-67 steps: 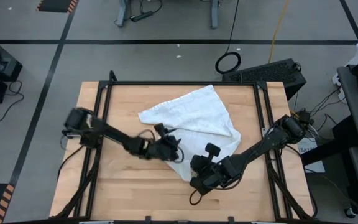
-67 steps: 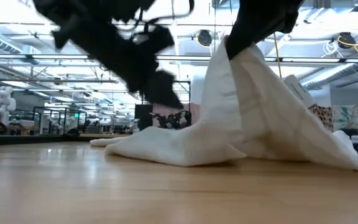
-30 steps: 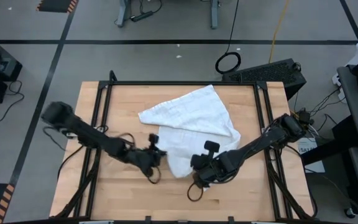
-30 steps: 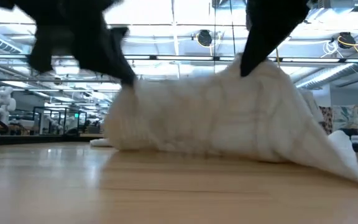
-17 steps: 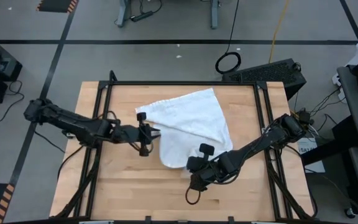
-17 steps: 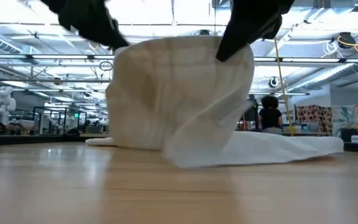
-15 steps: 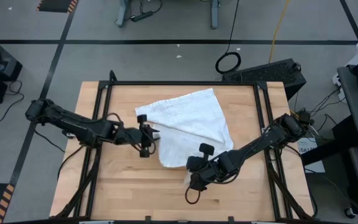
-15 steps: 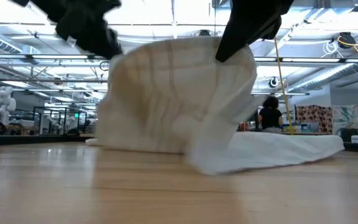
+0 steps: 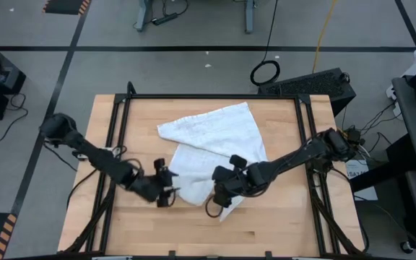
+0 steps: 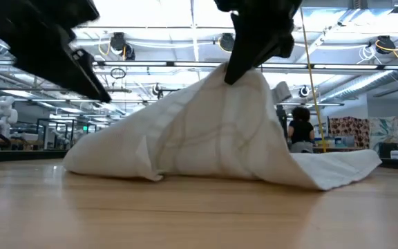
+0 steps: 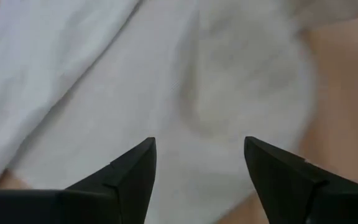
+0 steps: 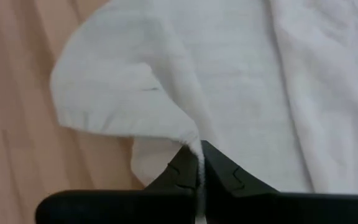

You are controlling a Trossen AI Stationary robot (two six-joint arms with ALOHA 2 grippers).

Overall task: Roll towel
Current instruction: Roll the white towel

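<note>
The white towel [image 9: 215,148] with thin grey check lines lies crumpled on the middle of the wooden table. Its far part lies flat, and its near part is raised into a peak [image 10: 237,76]. My right gripper [image 9: 219,191] is shut on that peak above the table's near middle. My left gripper [image 9: 166,189] is open and empty just left of the towel's near-left edge. In the left wrist view [image 11: 199,146] its fingers stand above the cloth and apart from it. My right gripper pinches a folded edge of the towel [image 12: 197,147] between its two fingertips, coming from above. The held part is lifted clear. The cloth slopes down slack from it on both sides to the table [image 10: 116,162]. One layer or several, I cannot tell.
A black metal frame [image 9: 121,115] runs along the table's left, right and far edges. Bare wood [image 9: 266,231] shows along the near edge and at the far left corner. A person [image 10: 299,128] stands in the room far behind the table.
My left gripper has moved away from the towel's left corner and gone toward the table's near edge. That corner has fallen to the table. The cloth, before hung wide between both grippers, now forms one peak under my right gripper, which has shifted slightly left and away.
</note>
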